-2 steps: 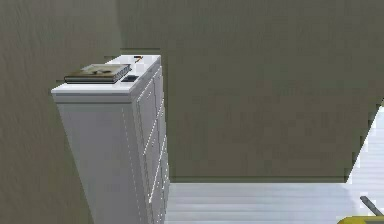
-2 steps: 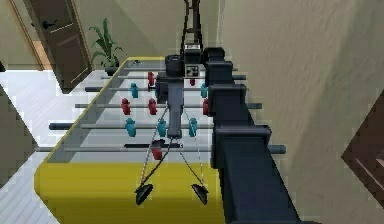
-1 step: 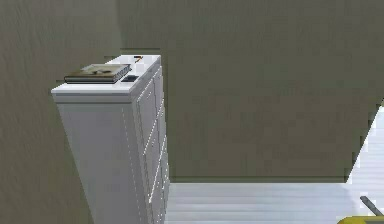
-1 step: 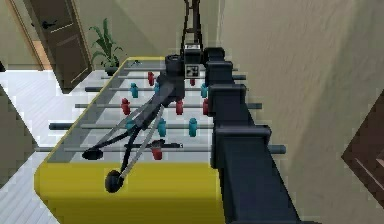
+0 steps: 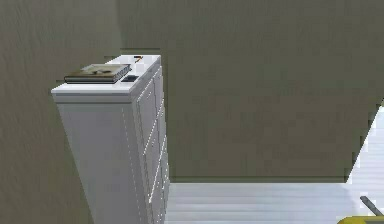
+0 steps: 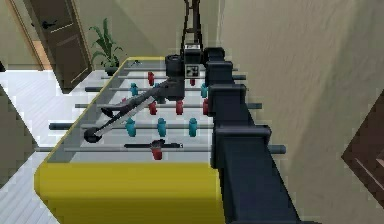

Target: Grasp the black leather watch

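Reaching over the yellow foosball table (image 6: pixel 120 185), the hand (image 6: pixel 100 131), its load impossible to tell, would best turn toward the black watch on the near end of the table.

In the arm side view the arm (image 6: pixel 245 150) is a dark square bar. It rises from the bottom edge right of the middle and narrows toward the upper centre of the frame. At its far end stand two small white squares (image 6: pixel 192 52) with black marks. Just below and left of them sits the dark body of the gripper (image 6: pixel 97 134), whose thin fingers (image 6: pixel 130 113) slant down toward the left of the frame. Whether it holds anything cannot be told.
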